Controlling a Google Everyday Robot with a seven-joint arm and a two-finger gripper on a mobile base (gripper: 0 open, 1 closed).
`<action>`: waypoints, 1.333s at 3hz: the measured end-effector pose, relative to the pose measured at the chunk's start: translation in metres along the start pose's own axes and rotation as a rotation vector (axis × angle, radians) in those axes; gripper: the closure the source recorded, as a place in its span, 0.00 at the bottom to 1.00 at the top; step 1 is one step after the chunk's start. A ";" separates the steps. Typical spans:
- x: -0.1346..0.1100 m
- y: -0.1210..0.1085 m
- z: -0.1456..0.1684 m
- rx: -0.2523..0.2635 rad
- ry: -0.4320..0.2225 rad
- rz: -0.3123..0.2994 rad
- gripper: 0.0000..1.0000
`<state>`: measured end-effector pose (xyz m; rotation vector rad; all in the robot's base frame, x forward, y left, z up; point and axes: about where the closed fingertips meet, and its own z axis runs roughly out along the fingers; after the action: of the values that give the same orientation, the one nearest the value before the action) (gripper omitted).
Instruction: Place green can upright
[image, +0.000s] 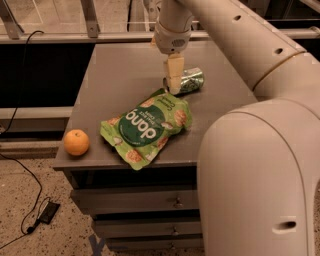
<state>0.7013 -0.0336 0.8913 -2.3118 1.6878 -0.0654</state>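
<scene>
The green can (190, 81) lies on its side on the grey table (120, 75), towards the far right part of the top, with its long axis running left to right and slightly tilted. Its opening is not in view, so its contents cannot be told. A flat green snack bag (147, 127) with white lettering lies just near of the can, reaching towards the near edge of the table. Its far corner comes close to the can, but whether the two touch cannot be made out. What the bag holds is hidden. An orange (76, 142) sits at the near left corner, close to the bag but well apart from the can. Below the tabletop are shut drawers (135, 200).

The gripper (173, 86) points straight down from the arm (235, 30), which comes in from the upper right. Its tip is at the left end of the can and overlaps that end in the camera view. It shows as one pale block, so how far open it is, and whether it has hold of the can or only stands in front of it, cannot be told.

The can's left end is covered by the gripper. The robot's pale body (260, 175) fills the near right and hides the table's near right corner. A dark cable (20, 165) trails over the speckled floor on the left.
</scene>
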 end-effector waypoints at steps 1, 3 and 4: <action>0.007 0.001 0.026 -0.036 0.061 0.008 0.00; 0.044 0.005 0.043 -0.051 0.140 0.050 0.18; 0.050 0.008 0.039 -0.053 0.107 0.062 0.41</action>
<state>0.7179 -0.0751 0.8453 -2.3299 1.8333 -0.1365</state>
